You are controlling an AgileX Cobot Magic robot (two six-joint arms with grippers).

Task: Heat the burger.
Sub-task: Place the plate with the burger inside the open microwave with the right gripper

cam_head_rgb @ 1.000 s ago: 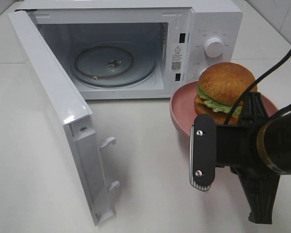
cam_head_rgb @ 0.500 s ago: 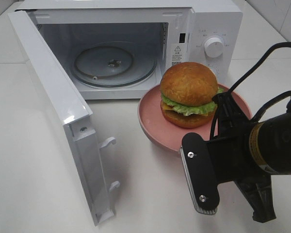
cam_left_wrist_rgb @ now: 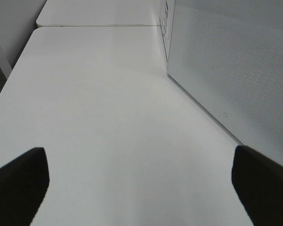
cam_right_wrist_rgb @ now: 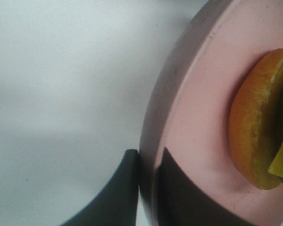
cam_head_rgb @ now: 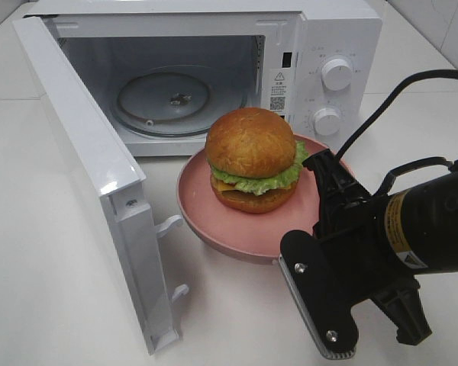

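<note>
Plainly, the right pincer (cam_right_wrist_rgb: 148,162) is clamped narrow on the rim of the pink plate (cam_right_wrist_rgb: 188,117), one dark finger (cam_right_wrist_rgb: 125,188) under the rim and the other on its upper face. In the high view this pincer (cam_head_rgb: 322,169) reaches forward from the lower right, its arm turned so a flat black side plate faces the camera. The burger (cam_head_rgb: 252,160) sits near the middle of the plate, upright, its stack axis vertical and bun crown up, lettuce frilling out round the sides. The plate is just in front of the open microwave (cam_head_rgb: 343,30), whose door (cam_head_rgb: 84,152) swings out to the left, with the glass turntable (cam_head_rgb: 175,99) bare. The arm hides the plate's near right edge, and the wrist view cuts the burger off at the frame's edge. The left pincer (cam_left_wrist_rgb: 141,183) hangs spread wide over the white table (cam_left_wrist_rgb: 104,94), only its fingertips showing.
</note>
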